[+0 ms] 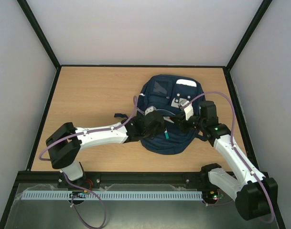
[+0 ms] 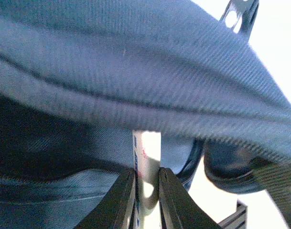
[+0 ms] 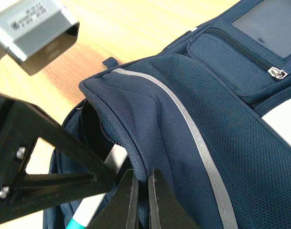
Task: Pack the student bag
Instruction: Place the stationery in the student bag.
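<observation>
HOLDING THE MOUTH OPEN: Close to the middle of the pale wooden desk (image 1: 92,100), both arms reach forward to the mouth of a large navy blue fabric student bag (image 1: 157,93) trimmed with a grey reflective stripe. The left hand (image 2: 146,172) is clamped on a slim white stick (image 2: 146,148) with a teal end, pen or ruler it is not possible to say, which points in under the lip of the opening. The right hand (image 3: 142,172) is pinched together on a fold of the bag's rim, tenting it upward.

The danger lies in that pinch. The mesh fold looks thin and slack, and if it slid out of the grip the lip would likely drop onto the white stick and close the gap. A push against sagging cloth could snag the stick on an inner seam or zip. It could also shove the bag, which nothing pins down, toward the far edge. With both hands crowded at one narrow mouth, a knock between them is possible too. Letting go early might leave the stick lying half out across the rim.

The student bag lies flat to the right of the desk's middle, mouth toward the near edge. Farther off, its front pocket shows a zip that appears closed, with a metal pull, a greyish panel and white patches. A dark strap trails from its left side.
</observation>
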